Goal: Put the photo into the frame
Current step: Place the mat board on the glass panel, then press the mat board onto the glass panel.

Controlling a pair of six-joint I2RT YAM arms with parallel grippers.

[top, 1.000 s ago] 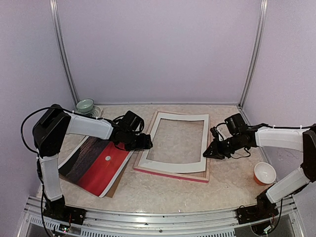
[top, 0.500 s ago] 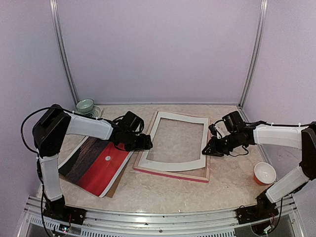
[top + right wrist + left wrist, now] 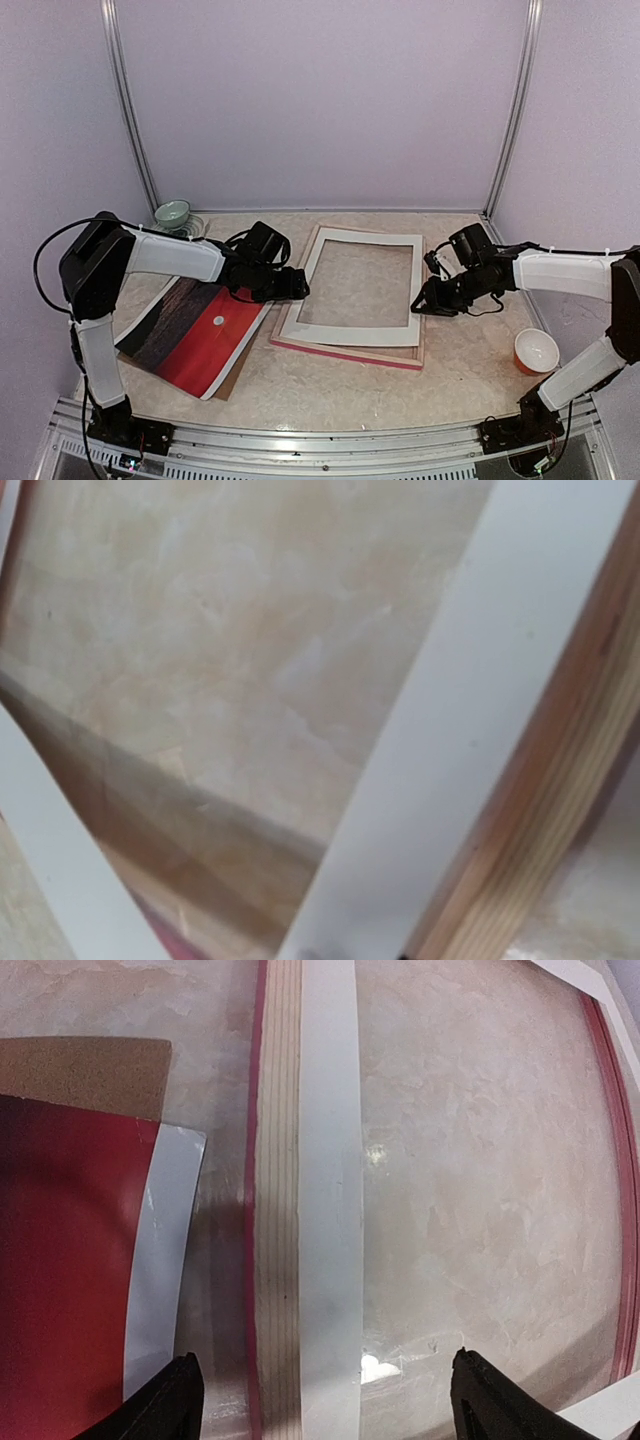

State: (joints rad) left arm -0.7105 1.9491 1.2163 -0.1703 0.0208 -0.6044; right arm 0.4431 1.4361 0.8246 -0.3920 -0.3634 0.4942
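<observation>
The frame [image 3: 345,352] lies back-up at mid-table, pale wood with a pink edge. A white mat board [image 3: 350,337] rests on it. The photo [image 3: 200,345], a red sky with a small white sun, lies to the left on a brown backing board [image 3: 228,385]. My left gripper [image 3: 290,285] hovers open over the frame's left rail [image 3: 278,1210] and the mat strip [image 3: 330,1160], with one finger on each side [image 3: 325,1395]. My right gripper [image 3: 422,303] is at the frame's right edge, over the mat strip [image 3: 470,700] and the wooden rail [image 3: 560,820]. Its fingers are almost out of the right wrist view.
A pale green cup [image 3: 172,213] stands at the back left corner. An orange cup [image 3: 536,350] sits at the right, near the right arm. Purple walls close in the table on three sides.
My right gripper has slid a little up and inward along the frame's right edge. The left arm and the photo have hardly moved.
</observation>
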